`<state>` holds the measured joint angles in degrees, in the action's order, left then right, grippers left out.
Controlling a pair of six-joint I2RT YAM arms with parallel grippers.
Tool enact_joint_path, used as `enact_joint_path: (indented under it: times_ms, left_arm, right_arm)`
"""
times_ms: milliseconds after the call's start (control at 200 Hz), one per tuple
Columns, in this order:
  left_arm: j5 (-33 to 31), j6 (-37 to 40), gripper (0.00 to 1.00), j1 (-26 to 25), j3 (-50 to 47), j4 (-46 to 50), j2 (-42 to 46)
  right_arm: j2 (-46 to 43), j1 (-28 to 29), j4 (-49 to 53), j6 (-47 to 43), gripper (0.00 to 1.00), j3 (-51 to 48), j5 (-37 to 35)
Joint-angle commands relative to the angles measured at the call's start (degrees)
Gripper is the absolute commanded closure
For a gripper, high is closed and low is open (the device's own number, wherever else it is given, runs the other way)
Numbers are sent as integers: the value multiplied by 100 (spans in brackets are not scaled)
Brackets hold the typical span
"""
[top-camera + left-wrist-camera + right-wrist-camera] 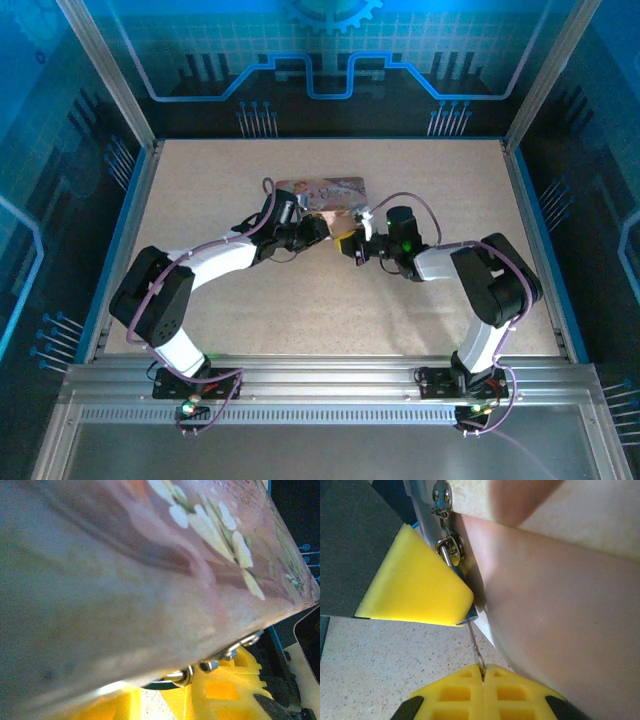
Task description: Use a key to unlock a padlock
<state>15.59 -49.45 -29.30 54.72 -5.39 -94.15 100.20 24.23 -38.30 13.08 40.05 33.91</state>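
The padlock hangs by its shackle (451, 547) from the hasp on the pink tin (560, 605). Its bluish body (471, 612) peeks out under a yellow finger (415, 580) of my left gripper. In the left wrist view my left gripper (165, 691) is shut on the dark padlock body (165, 684), just under the tin's edge. My right gripper (484, 672) is shut on the key (476, 647), a thin metal sliver whose tip reaches the bottom of the padlock. From above, the left gripper (322, 228) and right gripper (350, 243) meet in front of the tin (322, 190).
The pink tin with its flower print (210, 530) presses close above the left gripper. Speckled tabletop (380, 660) lies below the key. Aluminium posts and blue walls (540, 200) enclose the table on three sides.
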Motion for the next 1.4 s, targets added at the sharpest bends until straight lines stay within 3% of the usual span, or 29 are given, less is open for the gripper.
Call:
enact_joint_path:
  times_ms: [0, 635, 1391]
  left_arm:
    - [778, 111, 82, -189, 100, -98, 29]
    - [844, 225, 83, -90, 289, 186, 125]
    - [862, 243, 82, -78, 281, 214, 158]
  right_arm:
    - [-307, -115, -125, -185, 100, 26, -7]
    - [-448, 164, 98, -427, 100, -446, -415]
    - [-286, 240, -307, -193, 100, -513, -370]
